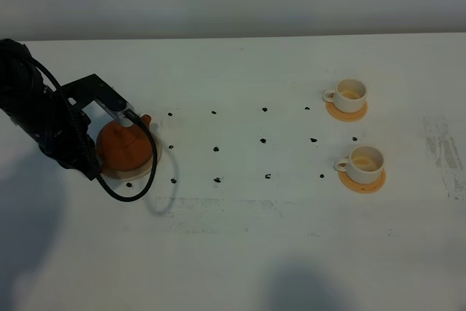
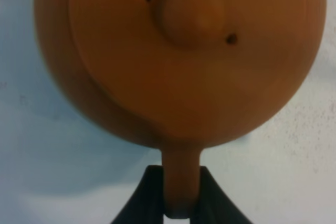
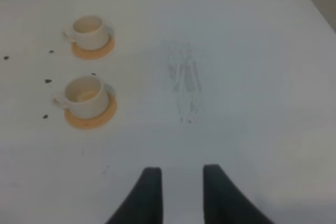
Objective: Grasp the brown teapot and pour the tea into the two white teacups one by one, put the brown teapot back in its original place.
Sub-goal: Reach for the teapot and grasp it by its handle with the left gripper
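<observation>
The left arm reaches in from the table's [image 1: 240, 245] left edge and angles down over the teapot [image 1: 122, 149], its gripper [image 2: 181, 205] clamped on the pot's handle [image 2: 181, 179]. The teapot sits upright on its pale coaster [image 1: 143, 173], well apart from the two cups [image 1: 351, 92] [image 1: 366, 159]. The right gripper [image 3: 182, 174] hangs over bare table near the cups, jaws apart, holding nothing.

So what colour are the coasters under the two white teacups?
Orange-tan, both coasters; the right wrist view shows them best.

teapot [image 2: 184, 66] top cropped, coaster [image 1: 137, 175] mostly hidden
</observation>
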Controlling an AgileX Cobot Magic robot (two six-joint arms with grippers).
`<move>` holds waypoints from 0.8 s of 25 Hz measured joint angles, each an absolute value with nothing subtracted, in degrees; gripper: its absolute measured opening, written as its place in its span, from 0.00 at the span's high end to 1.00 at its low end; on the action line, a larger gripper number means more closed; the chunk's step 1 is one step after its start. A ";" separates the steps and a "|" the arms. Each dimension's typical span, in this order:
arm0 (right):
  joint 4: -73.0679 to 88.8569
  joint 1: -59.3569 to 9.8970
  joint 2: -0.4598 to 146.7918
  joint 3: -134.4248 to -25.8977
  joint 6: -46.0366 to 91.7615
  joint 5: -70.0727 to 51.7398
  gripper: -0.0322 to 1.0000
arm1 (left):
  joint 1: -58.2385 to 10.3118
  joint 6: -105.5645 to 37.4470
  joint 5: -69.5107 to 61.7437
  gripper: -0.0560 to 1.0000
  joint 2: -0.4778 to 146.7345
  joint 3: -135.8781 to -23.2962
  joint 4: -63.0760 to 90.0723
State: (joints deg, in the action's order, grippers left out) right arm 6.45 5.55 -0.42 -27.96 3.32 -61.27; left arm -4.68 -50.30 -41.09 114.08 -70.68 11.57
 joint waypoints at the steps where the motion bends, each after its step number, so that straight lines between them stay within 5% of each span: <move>1: 6.45 5.55 -0.42 -27.96 3.32 -61.27 0.75 | -4.68 -50.36 -41.09 0.87 114.08 -70.68 11.57; 20: 6.45 5.55 -0.42 -27.96 3.32 -61.27 0.75 | -4.68 -55.42 -38.07 0.87 112.81 -68.97 12.36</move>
State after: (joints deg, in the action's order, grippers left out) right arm 6.45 5.55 -0.42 -27.96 3.32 -61.27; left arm -4.68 -55.42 -38.07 112.81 -68.97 12.36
